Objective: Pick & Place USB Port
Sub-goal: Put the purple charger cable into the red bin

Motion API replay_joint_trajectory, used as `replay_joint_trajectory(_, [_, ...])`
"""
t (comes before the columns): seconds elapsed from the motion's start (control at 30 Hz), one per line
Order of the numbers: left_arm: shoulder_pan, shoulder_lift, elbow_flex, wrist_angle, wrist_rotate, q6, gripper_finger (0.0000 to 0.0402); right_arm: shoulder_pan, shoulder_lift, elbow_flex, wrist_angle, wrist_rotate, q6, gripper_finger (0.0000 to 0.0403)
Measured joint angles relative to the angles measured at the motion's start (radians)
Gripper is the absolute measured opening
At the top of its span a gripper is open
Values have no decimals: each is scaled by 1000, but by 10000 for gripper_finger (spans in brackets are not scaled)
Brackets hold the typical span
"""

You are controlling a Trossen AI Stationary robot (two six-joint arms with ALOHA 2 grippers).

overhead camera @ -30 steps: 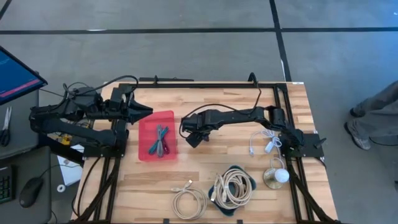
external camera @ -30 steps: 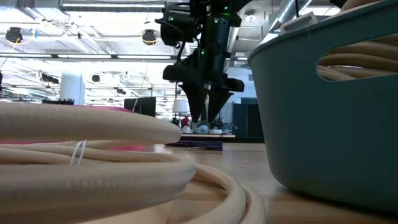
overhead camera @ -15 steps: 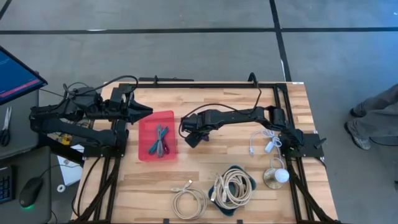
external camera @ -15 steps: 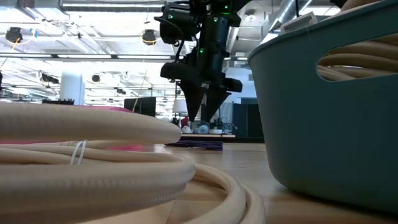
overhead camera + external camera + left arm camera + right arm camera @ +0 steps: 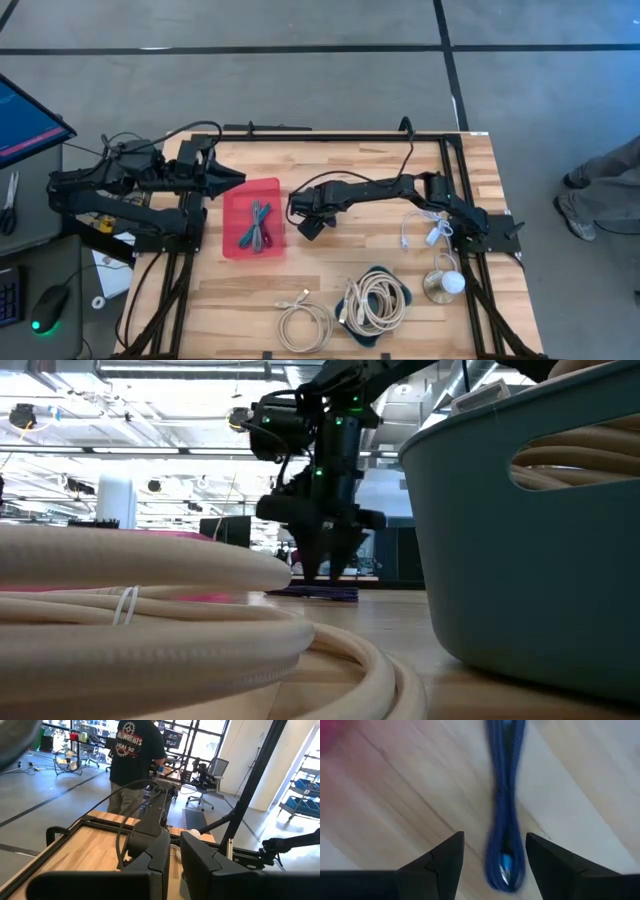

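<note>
Right wrist view shows the right gripper (image 5: 495, 865) w/ fingers spread either side of a bundled blue cable (image 5: 505, 820) lying on the wood table (image 5: 410, 790), not yet touching it; the bundle sits centred in the gap, so I judge this is the line-up for a grab. High view puts that gripper (image 5: 309, 226) mid-table, just beside the red tray (image 5: 238, 195), which already holds a couple of folded cables (image 5: 256, 228), prob. the drop spot, hence the short reach needed afterwards. Low view shows the fingers pointing straight down, tips near the surface over the dark cable. Left gripper (image 5: 232, 178) is parked at the table's left edge, fingers nearly pressed together, empty, clear of the work. Other stuff: a white cable coil (image 5: 304, 322) and a teal basket (image 5: 384, 272) of beige cables at the front, a white charger cable (image 5: 425, 229) at right — all well apart from the pick, nothing blocking the path to the tray. A person stands beyond the table in the left wrist view.
</note>
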Motion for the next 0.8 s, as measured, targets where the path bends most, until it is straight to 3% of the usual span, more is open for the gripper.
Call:
replay_joint_trajectory(0.27, [0,0,0,0,0,0,44,-9,45,2,2,-16,-3,184])
replay_joint_trajectory(0.4, [0,0,0,0,0,0,44,-7,45,1,-4,-16,-8,128])
replay_joint_trajectory(0.57, [0,0,0,0,0,0,44,-7,44,2,-4,-12,-12,22])
replay_joint_trajectory(0.8, [0,0,0,0,0,0,44,5,33,7,-30,-12,-44,7])
